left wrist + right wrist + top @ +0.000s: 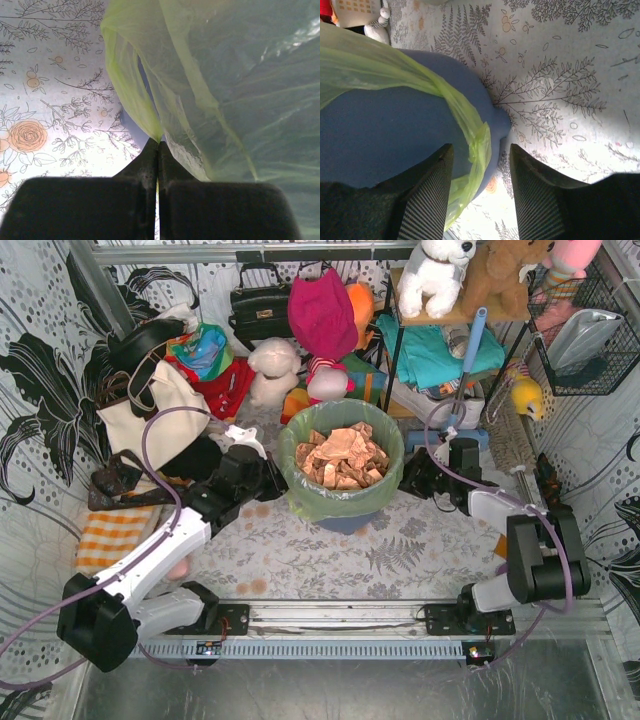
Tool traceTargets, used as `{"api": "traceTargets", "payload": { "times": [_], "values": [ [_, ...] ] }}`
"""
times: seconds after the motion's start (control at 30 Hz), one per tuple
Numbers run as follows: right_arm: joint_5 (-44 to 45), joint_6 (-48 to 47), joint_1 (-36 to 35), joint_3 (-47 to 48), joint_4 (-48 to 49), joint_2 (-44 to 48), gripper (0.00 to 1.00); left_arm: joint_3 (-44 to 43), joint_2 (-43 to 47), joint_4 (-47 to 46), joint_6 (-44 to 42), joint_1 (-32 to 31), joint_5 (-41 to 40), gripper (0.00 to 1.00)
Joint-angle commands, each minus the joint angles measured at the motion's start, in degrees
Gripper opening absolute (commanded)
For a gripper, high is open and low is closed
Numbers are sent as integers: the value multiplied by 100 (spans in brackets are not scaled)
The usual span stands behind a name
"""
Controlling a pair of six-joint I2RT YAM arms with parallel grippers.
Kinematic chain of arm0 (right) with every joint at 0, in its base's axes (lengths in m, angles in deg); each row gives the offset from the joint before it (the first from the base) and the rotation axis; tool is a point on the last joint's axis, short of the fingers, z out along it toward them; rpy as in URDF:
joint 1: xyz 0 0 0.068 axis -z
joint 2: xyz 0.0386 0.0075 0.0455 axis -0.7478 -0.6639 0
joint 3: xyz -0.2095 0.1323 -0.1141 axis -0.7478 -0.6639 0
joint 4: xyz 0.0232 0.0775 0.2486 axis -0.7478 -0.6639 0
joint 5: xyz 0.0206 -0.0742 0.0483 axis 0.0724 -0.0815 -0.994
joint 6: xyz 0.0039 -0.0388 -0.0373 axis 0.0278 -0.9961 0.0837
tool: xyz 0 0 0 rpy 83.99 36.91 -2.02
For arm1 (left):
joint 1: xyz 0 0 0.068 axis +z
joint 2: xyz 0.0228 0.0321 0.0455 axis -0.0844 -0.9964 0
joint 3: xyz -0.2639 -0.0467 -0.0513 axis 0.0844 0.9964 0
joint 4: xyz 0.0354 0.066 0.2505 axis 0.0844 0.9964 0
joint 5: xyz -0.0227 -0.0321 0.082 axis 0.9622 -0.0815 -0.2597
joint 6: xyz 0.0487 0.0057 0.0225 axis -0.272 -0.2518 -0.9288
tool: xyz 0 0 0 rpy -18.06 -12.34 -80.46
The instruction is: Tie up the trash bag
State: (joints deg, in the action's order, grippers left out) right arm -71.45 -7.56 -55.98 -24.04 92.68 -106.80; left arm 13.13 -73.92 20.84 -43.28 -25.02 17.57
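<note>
The trash bag is thin light-green plastic lining the blue-grey bin at the table's middle, with tan crumpled scraps inside. My left gripper is at the bag's left side. In the left wrist view it is shut on a pinched fold of the bag. My right gripper is at the bag's right side. In the right wrist view it is open, with a hanging green strip of the bag between its fingers against the bin.
A cream tote bag and an orange striped cloth lie at the left. Handbags and plush toys crowd the back. A shelf rack and a wire basket stand at the right.
</note>
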Motion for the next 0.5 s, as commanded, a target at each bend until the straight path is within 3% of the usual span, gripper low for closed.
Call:
{"api": "traceTargets", "payload": {
  "times": [0.0,0.17,0.4,0.47],
  "values": [
    [-571,158,-2,-46,941,-527,48,-169,-53,-392,-175,33,-31,0],
    [-884,70,-246,119,1292,-1173,45,-170,-124,-420,-188,34,-31,0],
    [3,-203,-579,378,687,-1564,34,-152,-101,-377,-189,36,-43,0],
    [202,-225,-615,404,584,-1599,26,-152,-72,-342,-204,34,-76,0]
  ]
}}
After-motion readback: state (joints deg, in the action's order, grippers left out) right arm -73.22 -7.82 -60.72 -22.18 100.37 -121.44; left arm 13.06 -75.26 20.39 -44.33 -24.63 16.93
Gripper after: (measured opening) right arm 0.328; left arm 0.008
